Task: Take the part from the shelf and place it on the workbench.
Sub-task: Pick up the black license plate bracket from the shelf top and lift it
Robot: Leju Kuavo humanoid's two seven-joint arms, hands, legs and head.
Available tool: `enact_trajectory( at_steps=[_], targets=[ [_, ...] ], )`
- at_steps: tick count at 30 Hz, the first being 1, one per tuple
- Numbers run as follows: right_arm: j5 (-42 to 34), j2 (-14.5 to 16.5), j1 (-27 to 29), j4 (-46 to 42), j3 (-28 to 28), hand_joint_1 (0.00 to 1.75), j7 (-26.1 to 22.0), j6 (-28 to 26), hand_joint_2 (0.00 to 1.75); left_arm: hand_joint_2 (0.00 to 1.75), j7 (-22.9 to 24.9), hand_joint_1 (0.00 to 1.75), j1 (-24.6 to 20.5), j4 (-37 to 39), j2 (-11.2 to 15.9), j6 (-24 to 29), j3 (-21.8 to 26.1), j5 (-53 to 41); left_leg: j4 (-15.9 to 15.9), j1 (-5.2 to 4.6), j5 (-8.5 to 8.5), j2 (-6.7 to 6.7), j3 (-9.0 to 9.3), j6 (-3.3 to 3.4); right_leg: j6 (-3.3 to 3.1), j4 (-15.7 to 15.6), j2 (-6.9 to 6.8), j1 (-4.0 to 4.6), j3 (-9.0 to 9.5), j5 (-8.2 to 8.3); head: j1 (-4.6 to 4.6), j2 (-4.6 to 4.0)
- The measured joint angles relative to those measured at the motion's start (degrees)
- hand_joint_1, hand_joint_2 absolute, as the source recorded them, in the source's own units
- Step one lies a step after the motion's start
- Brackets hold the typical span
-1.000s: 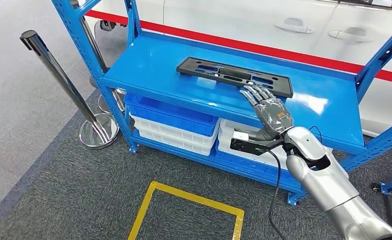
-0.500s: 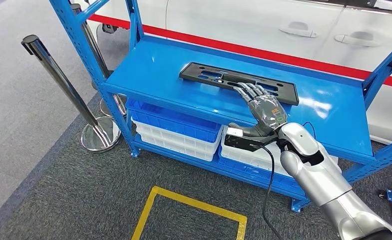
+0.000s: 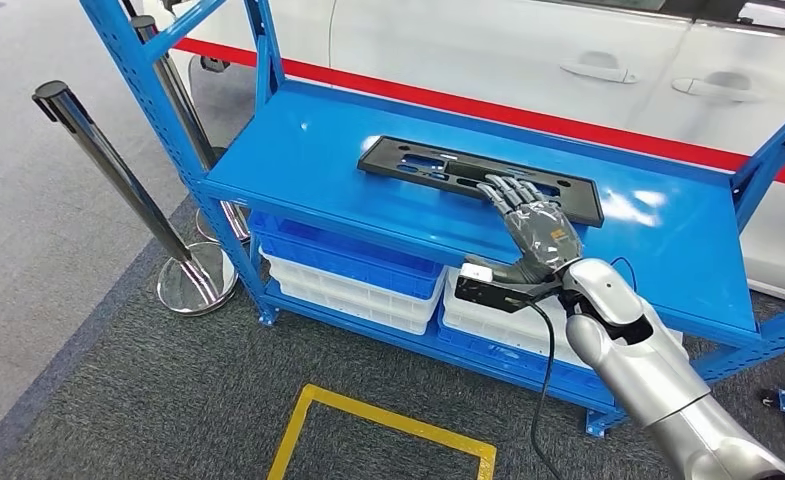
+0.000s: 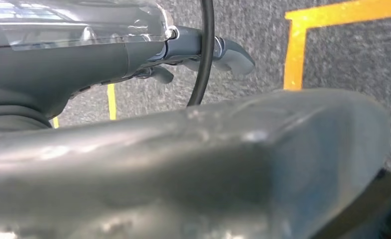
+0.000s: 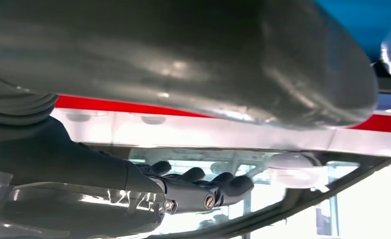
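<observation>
On the shelf, centre right of the frame: the right hand (image 3: 536, 226) lies over the near edge of the black plastic part (image 3: 479, 178), fingers spread and stretched forward, nothing clamped.
Change: over the last second the hand has barely moved, its fingertips (image 3: 505, 188) staying at the part's right half; the head view has also shifted a little.
Meaning: my judgement is that the grasp is beginning, with no lift yet.
Part: a long, flat, dark panel with cut-outs, lying flat on the blue shelf (image 3: 298, 150), running toward the right of the frame.
Left hand (image 4: 133, 55): it hangs above grey carpet; whether its fingers are apart, I cannot tell.
</observation>
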Motion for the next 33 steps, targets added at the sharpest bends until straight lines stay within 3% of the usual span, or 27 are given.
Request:
enact_trajectory(
  at_steps=[2,4,6,7,8,9,10,12,13,15,17,19,22,23,24,25,27,28,30,33],
  targets=[
    [0.0,-0.1,0.1,-0.3,-0.1,0.0,0.0,-0.1,0.0,0.0,0.0,0.0,0.0,0.0,-0.1,0.0,-0.1,0.0,-0.4,0.05,-0.22,-0.03,0.32,0.83,0.61,0.1,-0.06,-0.09,0.13,-0.43,0.0,0.0],
    [0.0,-0.4,0.1,-0.6,-0.3,0.0,0.0,-0.1,0.0,0.0,0.0,0.0,0.1,0.0,-0.1,0.0,-0.1,0.0,-1.1,0.17,-0.33,-0.03,1.04,1.65,1.02,3.4,-0.13,-0.27,-1.28,-2.25,0.01,0.0],
    [0.0,-0.6,0.3,-0.6,-0.5,0.0,0.0,-0.1,0.0,0.0,-0.2,0.0,0.0,0.0,-0.2,-0.1,-0.2,0.0,-1.2,0.08,-0.7,-0.04,1.51,2.2,1.18,11.0,-0.15,-0.33,-5.67,-5.11,0.01,0.0],
    [0.0,-0.7,0.5,-0.6,-0.5,0.0,0.0,-0.1,0.0,0.0,-0.3,0.0,0.0,0.0,-0.3,-0.1,-0.3,0.0,-1.2,0.01,-0.94,-0.07,1.7,2.34,1.26,14.6,-0.15,-0.32,-8.13,-5.9,0.01,0.0],
    [0.0,-0.8,0.8,-0.6,-0.5,0.0,0.0,-0.1,0.0,0.0,-0.4,0.0,0.0,0.0,-0.3,-0.1,-0.3,0.0,-1.1,-0.06,-1.25,-0.1,1.97,2.41,1.3,16.5,-0.15,-0.32,-9.88,-5.63,0.01,0.0],
    [-0.1,-0.8,1.0,-0.6,-0.6,0.0,0.0,-0.1,0.0,0.0,-0.5,0.0,0.0,0.0,-0.4,-0.2,-0.3,0.0,-1.0,-0.1,-1.63,-0.13,2.35,2.4,1.27,16.2,-0.15,-0.33,-10.55,-4.11,0.01,0.0],
    [-0.1,-0.8,1.1,-0.6,-0.6,0.0,0.0,-0.1,0.0,0.0,-0.6,0.0,0.1,0.0,-0.4,-0.2,-0.4,0.0,-0.9,-0.13,-2.05,-0.16,2.84,2.34,1.16,13.7,-0.16,-0.32,-10.07,-1.63,0.01,0.0],
    [-0.1,-1.0,1.1,-0.6,-0.8,0.0,0.0,0.0,0.0,0.0,-0.6,0.0,0.1,0.0,-0.5,-0.3,-0.4,0.0,-0.8,-0.29,-3.0,-0.19,3.89,2.05,0.7,6.0,-0.17,-0.15,-7.28,3.23,0.02,0.0],
    [-0.1,-1.0,1.0,-0.6,-0.9,0.0,0.0,0.2,0.0,0.0,-0.7,0.0,0.0,0.1,-0.6,-0.5,-0.4,0.1,-0.7,-0.38,-3.37,-0.21,4.15,1.81,0.45,3.2,-0.19,-0.01,-6.08,4.27,0.01,0.0],
    [-0.2,-1.0,0.6,-0.6,-0.8,0.0,0.0,0.8,0.0,0.0,-0.7,0.0,-0.2,0.1,-0.8,-0.7,-0.4,0.3,-0.8,-0.47,-3.81,-0.22,4.25,1.21,0.06,1.2,-0.14,0.34,-5.18,4.08,0.01,0.0],
    [-0.2,-0.6,0.0,-0.5,-0.6,0.0,0.0,1.4,0.0,0.0,-0.4,0.0,-0.6,0.1,-0.9,-0.6,-0.4,0.4,-0.9,-0.43,-4.19,-0.16,4.42,0.55,-0.38,0.7,-0.02,0.11,-4.86,3.82,0.01,0.0],
    [-0.2,-0.2,-0.9,-0.4,-0.3,0.0,0.0,1.7,0.0,0.0,-0.3,0.0,-0.8,0.1,-1.0,-0.5,-0.4,0.5,1.6,-0.39,-5.61,-0.09,3.57,-0.18,-1.01,0.3,-0.03,-0.27,-4.1,3.52,0.01,0.0],
    [-0.2,0.3,-1.6,-0.2,0.1,0.0,0.0,1.8,0.0,0.0,-0.3,0.0,-0.9,0.1,-1.1,-0.3,-0.4,0.5,12.5,-0.04,-9.7,-0.05,-2.53,-0.95,-1.66,0.1,-0.31,-0.26,-3.08,2.7,0.0,0.0],
    [-0.2,0.4,-1.7,-0.1,0.2,0.0,0.0,1.9,0.0,0.0,-0.3,0.0,-0.8,0.1,-1.1,-0.3,-0.4,0.5,15.3,0.07,-10.0,-0.04,-4.45,-1.09,-1.68,0.1,-0.34,-0.24,-2.72,2.37,-0.01,0.0],
    [-0.2,0.5,-1.7,0.0,0.4,0.0,0.0,1.9,0.0,0.0,-0.3,0.0,-0.8,0.1,-1.1,-0.3,-0.4,0.5,15.9,0.15,-9.14,-0.04,-5.44,-1.16,-1.63,0.2,-0.34,-0.24,-2.31,2.02,-0.01,0.0],
    [-0.3,0.6,-1.7,0.1,0.5,0.0,0.1,2.0,0.0,0.0,-0.2,0.0,-0.7,0.1,-1.1,-0.3,-0.4,0.5,14.3,0.2,-7.09,-0.04,-5.27,-1.14,-1.54,0.2,-0.32,-0.25,-1.79,1.63,-0.01,0.0],
    [-0.3,0.8,-1.8,0.2,0.6,0.0,0.1,2.0,0.0,0.0,-0.2,0.0,-0.7,0.1,-1.1,-0.2,-0.4,0.5,6.8,0.21,-1.92,-0.04,-2.62,-0.84,-1.18,0.2,-0.29,-0.27,-0.71,0.74,0.0,0.0],
    [-0.4,0.9,-2.0,0.3,0.7,0.0,0.1,2.1,0.0,0.0,-0.2,0.0,-0.7,0.1,-1.1,-0.2,-0.4,0.5,3.3,0.1,-0.37,-0.04,-1.24,-0.6,-0.9,0.3,-0.26,-0.17,-0.41,0.34,0.0,0.0],
    [-0.5,0.9,-2.3,0.4,0.8,0.0,0.1,2.2,0.0,0.0,-0.3,0.0,-0.8,0.1,-1.1,-0.1,-0.3,0.5,0.4,-0.15,0.04,-0.07,-0.13,-0.01,-0.29,0.3,-0.21,0.05,-0.36,-0.06,0.0,0.0],
    [-0.6,1.0,-2.4,0.6,1.0,0.0,0.2,2.2,0.0,0.0,-0.3,0.0,-0.8,0.1,-1.2,-0.1,-0.3,0.5,-0.4,-0.11,-0.38,-0.15,0.31,0.93,0.59,0.2,-0.28,0.0,-0.24,-0.55,0.0,0.0]
  ],
)
